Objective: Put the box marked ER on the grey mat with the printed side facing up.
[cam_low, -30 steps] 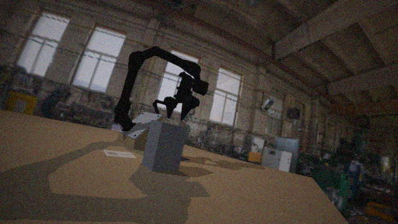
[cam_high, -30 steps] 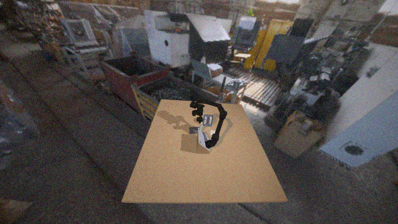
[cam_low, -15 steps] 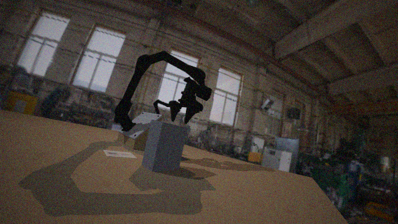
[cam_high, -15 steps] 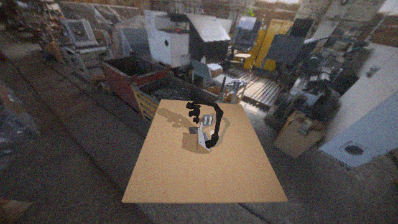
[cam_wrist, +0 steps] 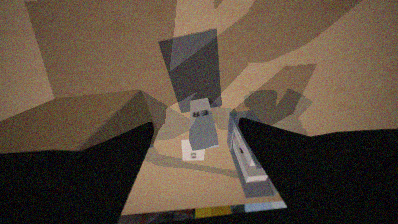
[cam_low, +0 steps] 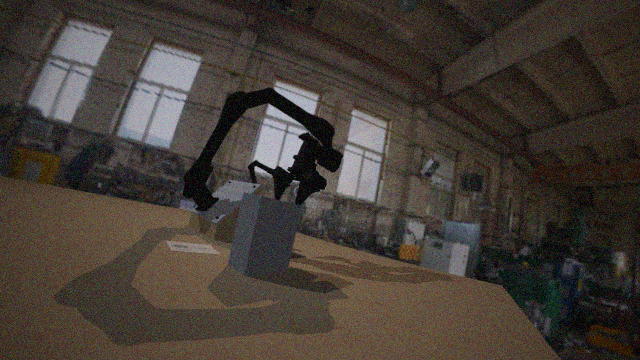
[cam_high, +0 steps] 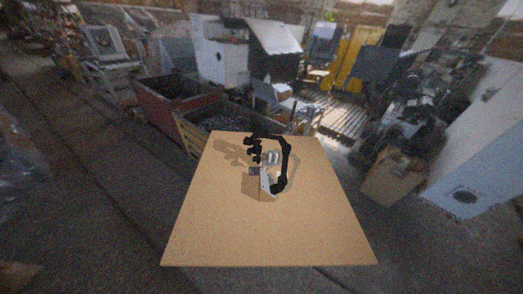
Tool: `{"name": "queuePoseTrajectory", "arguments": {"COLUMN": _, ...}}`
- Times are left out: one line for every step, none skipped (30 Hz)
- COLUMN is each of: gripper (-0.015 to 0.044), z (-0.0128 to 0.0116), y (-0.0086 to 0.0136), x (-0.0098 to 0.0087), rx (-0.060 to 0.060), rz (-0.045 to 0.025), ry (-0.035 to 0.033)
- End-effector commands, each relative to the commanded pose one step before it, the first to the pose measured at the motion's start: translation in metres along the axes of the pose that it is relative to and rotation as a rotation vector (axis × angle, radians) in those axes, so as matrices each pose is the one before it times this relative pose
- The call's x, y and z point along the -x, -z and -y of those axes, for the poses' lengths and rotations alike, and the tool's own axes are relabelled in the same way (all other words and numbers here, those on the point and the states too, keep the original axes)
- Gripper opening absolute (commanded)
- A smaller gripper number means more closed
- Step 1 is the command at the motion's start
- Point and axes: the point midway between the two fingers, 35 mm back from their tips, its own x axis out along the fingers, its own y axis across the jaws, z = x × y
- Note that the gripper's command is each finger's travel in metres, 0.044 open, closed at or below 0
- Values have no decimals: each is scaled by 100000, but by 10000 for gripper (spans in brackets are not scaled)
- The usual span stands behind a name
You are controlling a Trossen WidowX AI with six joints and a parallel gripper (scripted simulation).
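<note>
My gripper (cam_high: 252,156) (cam_low: 289,198) (cam_wrist: 197,124) is open and empty, raised above the table to the left of the bin in the top view. The grey bin (cam_low: 272,240) (cam_wrist: 260,190) shows white box tops (cam_high: 270,158) (cam_high: 276,157) inside, two in the top view. The dark grey mat (cam_high: 254,171) (cam_wrist: 192,72) lies beyond the fingertips in the wrist view. A box (cam_wrist: 202,134) with a pale face and a blue-grey face shows by the mat's near end. Dark marks on its pale face are unreadable, and whether it touches the mat is unclear.
A white sloped panel (cam_high: 265,183) (cam_low: 237,189) stands beside the arm's base. A small white printed card (cam_low: 192,247) (cam_wrist: 193,151) lies flat on the table (cam_high: 270,237). The arm and gripper cast broad shadows on the wood.
</note>
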Motion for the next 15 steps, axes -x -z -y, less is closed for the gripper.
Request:
{"name": "queuePoseTrajectory", "arguments": {"gripper": 440, "z": 83, "y": -137, "x": -851, "rx": -202, "rz": -2527, "ry": -1296}}
{"name": "queuePoseTrajectory", "arguments": {"gripper": 440, "z": 4, "y": -35, "x": -126, "rx": 6, "rz": -341, "ry": -212}}
{"name": "queuePoseTrajectory", "arguments": {"gripper": 440, "z": 3, "y": -21, "x": -76, "rx": 4, "rz": -204, "ry": -127}}
{"name": "queuePoseTrajectory", "arguments": {"gripper": 440, "z": 1, "y": -7, "x": -25, "rx": 1, "rz": -68, "ry": -42}}
{"name": "queuePoseTrajectory", "arguments": {"gripper": 440, "z": 7, "y": 9, "x": -24, "rx": 71, "rz": -43, "ry": 13}}
{"name": "queuePoseTrajectory", "arguments": {"gripper": 440, "z": 20, "y": 28, "x": -73, "rx": 213, "rz": -130, "ry": 39}}
{"name": "queuePoseTrajectory", "arguments": {"gripper": 440, "z": 33, "y": 47, "x": -122, "rx": 356, "rz": -217, "ry": 65}}
{"name": "queuePoseTrajectory", "arguments": {"gripper": 440, "z": 39, "y": 57, "x": -148, "rx": 434, "rz": -264, "ry": 77}}
{"name": "queuePoseTrajectory", "arguments": {"gripper": 440, "z": 38, "y": 57, "x": -148, "rx": 435, "rz": -264, "ry": 76}}
{"name": "queuePoseTrajectory", "arguments": {"gripper": 440, "z": 36, "y": 57, "x": -148, "rx": 436, "rz": -265, "ry": 74}}
{"name": "queuePoseTrajectory", "arguments": {"gripper": 440, "z": 35, "y": 57, "x": -148, "rx": 437, "rz": -265, "ry": 72}}
{"name": "queuePoseTrajectory", "arguments": {"gripper": 440, "z": 34, "y": 57, "x": -148, "rx": 439, "rz": -265, "ry": 71}}
{"name": "queuePoseTrajectory", "arguments": {"gripper": 440, "z": 33, "y": 58, "x": -149, "rx": 440, "rz": -266, "ry": 69}}
{"name": "queuePoseTrajectory", "arguments": {"gripper": 440, "z": 31, "y": 58, "x": -149, "rx": 441, "rz": -266, "ry": 68}}
{"name": "queuePoseTrajectory", "arguments": {"gripper": 440, "z": 30, "y": 58, "x": -149, "rx": 442, "rz": -266, "ry": 66}}
